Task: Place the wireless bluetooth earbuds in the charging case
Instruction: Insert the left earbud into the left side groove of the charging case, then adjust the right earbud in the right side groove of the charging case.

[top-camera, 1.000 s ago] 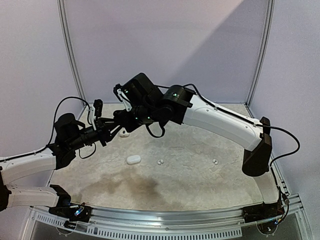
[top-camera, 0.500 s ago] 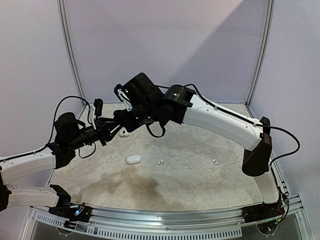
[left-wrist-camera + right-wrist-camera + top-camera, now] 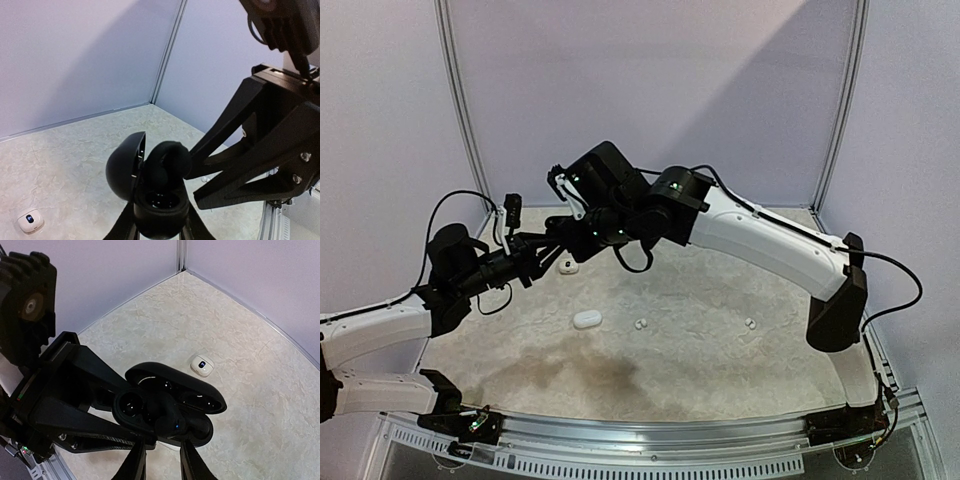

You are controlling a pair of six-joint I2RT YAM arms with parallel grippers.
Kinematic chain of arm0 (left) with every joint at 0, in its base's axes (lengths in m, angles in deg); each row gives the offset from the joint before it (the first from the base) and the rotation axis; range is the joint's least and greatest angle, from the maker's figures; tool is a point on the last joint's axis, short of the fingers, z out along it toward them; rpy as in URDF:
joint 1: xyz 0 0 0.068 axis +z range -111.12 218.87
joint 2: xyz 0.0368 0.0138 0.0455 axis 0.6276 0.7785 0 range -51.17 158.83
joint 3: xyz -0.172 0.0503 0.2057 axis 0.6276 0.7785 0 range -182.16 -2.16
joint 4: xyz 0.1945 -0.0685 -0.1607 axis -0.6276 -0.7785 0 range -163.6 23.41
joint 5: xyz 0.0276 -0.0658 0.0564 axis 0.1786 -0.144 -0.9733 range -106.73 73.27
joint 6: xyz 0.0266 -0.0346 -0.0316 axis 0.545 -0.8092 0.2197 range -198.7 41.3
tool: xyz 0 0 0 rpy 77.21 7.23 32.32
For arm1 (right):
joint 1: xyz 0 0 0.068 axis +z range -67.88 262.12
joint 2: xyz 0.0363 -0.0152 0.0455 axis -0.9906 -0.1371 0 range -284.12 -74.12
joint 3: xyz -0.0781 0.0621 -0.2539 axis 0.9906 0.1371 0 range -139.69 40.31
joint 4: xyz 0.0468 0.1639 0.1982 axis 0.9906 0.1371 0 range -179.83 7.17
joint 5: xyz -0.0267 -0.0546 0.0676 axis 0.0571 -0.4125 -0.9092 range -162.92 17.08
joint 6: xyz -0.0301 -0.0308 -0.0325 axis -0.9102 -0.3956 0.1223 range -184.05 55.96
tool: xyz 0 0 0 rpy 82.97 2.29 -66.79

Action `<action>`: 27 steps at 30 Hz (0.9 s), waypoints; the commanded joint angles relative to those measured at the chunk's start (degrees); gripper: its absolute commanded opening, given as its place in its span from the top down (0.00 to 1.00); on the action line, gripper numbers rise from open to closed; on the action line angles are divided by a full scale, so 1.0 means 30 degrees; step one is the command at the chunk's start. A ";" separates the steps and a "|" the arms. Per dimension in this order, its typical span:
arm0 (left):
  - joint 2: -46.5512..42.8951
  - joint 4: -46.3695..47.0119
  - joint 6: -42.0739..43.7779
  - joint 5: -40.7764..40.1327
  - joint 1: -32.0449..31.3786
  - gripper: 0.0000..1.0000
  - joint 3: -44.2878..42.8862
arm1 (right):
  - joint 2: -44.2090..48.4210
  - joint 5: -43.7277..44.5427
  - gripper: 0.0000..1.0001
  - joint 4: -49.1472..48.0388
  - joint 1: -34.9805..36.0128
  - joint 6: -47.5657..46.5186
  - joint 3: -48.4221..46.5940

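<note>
Now the left gripper (image 3: 160,227) is clamping a black case (image 3: 161,210) from both sides, holding it above the left part of the table (image 3: 720,350) with its lid (image 3: 124,165) standing open. Reaching in from the right, the right gripper (image 3: 163,447) has its part-open fingers at a black bud (image 3: 167,159), pressing it against the case's open top. A white bud (image 3: 640,324) is lying just right of a white case (image 3: 586,319).

The black charging case (image 3: 200,400) is smooth glossy plastic, the black earbud (image 3: 167,159) duller; the white case (image 3: 202,365) shines too. The surface (image 3: 720,350) looks matt, marbled, stone-like.
</note>
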 commanded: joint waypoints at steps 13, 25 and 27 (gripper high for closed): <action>-0.0326 0.3940 -0.1199 0.1989 -0.0216 1.00 -0.0683 | 0.1497 -0.0876 0.71 -0.0028 -0.0290 -0.0906 0.0958; -0.0187 0.3590 -0.1354 0.2194 -0.0216 1.00 -0.0773 | 0.3560 -0.2623 0.68 -0.1304 -0.0515 -0.1176 0.2379; -0.0237 0.3409 -0.1463 0.2235 -0.0216 1.00 -0.0753 | 0.3841 -0.2678 0.68 -0.1267 -0.0533 -0.1315 0.2390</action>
